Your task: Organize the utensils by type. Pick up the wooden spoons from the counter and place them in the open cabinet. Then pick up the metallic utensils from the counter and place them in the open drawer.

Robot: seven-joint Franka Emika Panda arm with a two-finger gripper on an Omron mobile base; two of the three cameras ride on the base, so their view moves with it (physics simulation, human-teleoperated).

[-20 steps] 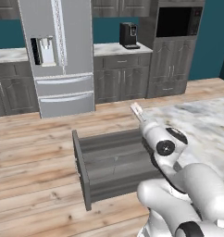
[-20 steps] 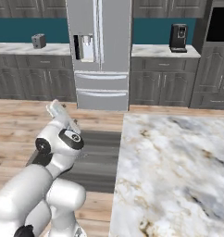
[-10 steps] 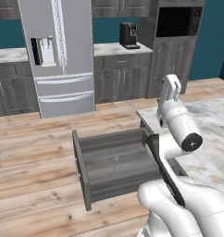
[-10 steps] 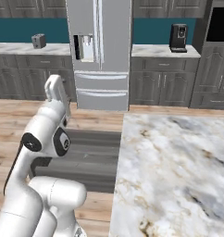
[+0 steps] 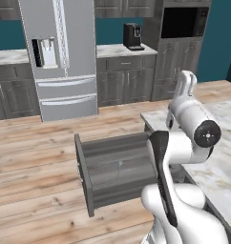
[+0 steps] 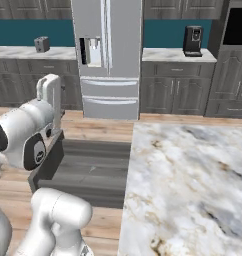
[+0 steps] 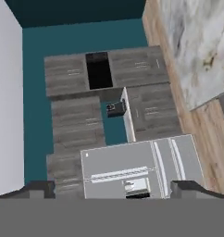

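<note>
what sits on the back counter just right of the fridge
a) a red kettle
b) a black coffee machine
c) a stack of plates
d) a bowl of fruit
b: a black coffee machine stands on the back counter to the right of the steel fridge; the right base view shows the same dark machine beside the fridge.

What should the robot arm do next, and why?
Probably swing the hand down toward the counter to look for spoons. The gripper is open and empty, aimed at the far fridge, and the open drawer has no utensil visible inside yet.
</note>
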